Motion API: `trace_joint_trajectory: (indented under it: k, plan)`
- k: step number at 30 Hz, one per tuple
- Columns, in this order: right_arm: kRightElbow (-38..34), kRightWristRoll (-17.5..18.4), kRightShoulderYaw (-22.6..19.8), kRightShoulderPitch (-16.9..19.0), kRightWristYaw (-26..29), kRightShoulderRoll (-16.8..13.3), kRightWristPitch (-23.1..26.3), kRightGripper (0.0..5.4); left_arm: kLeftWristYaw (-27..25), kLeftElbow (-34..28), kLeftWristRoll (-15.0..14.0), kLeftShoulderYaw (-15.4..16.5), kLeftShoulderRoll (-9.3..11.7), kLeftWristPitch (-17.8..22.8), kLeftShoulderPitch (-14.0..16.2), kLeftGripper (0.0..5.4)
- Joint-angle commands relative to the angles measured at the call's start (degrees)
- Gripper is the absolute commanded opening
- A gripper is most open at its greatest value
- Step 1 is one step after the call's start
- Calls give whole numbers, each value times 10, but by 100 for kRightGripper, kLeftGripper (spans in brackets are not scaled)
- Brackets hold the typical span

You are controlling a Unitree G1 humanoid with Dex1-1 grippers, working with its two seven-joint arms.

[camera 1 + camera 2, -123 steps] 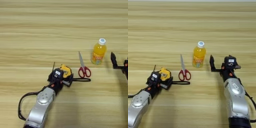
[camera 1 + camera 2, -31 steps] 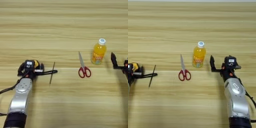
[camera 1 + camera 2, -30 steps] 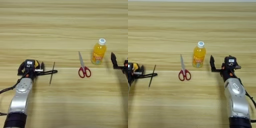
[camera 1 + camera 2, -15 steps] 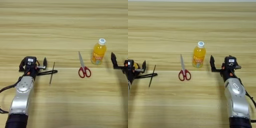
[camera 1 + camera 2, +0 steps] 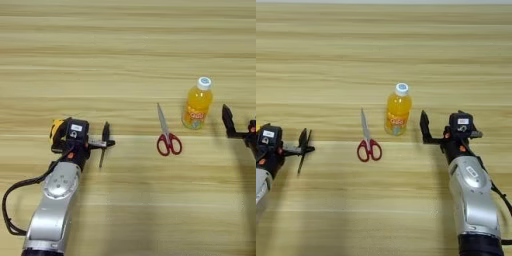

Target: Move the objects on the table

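At the table's left, my left gripper [image 5: 94, 138] is open, one black finger [image 5: 105, 133] standing beside the thin dark rod [image 5: 101, 158]. Only the yellow edge of the tape measure [image 5: 56, 130] shows, at the left of the gripper's head; its black strap [image 5: 109, 143] runs out to the right across the rod. The red-handled scissors [image 5: 168, 138] lie in the middle, blades pointing away. Right of them the orange-drink bottle [image 5: 397, 112] stands upright. My right gripper [image 5: 433, 133] rests open just right of the bottle, apart from it.
The light-brown wooden table [image 5: 125, 60] fills both views. The left arm's black cable [image 5: 10, 200] loops beside its silver forearm near the front edge. The right forearm [image 5: 472, 195] lies along the front right.
Four seconds ago the left gripper held the tape measure near the scissors and carried it left. It has since opened and shifted right, uncovering the yellow edge. The right arm has not moved.
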Motion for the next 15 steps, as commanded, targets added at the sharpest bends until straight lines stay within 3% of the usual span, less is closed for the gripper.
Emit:
trace_joint_trajectory:
  k: [1,7,15]
  plan:
    - [-8,2,-2,-3,-1,-3,8,540,7,-43,21,-31,-10,30,29,540]
    - [-15,3,-2,-1,-2,-3,12,540,13,-71,38,-70,-21,53,66,540]
    - [-33,3,-1,5,-5,-1,21,540,23,-99,49,-91,-27,76,110,540]
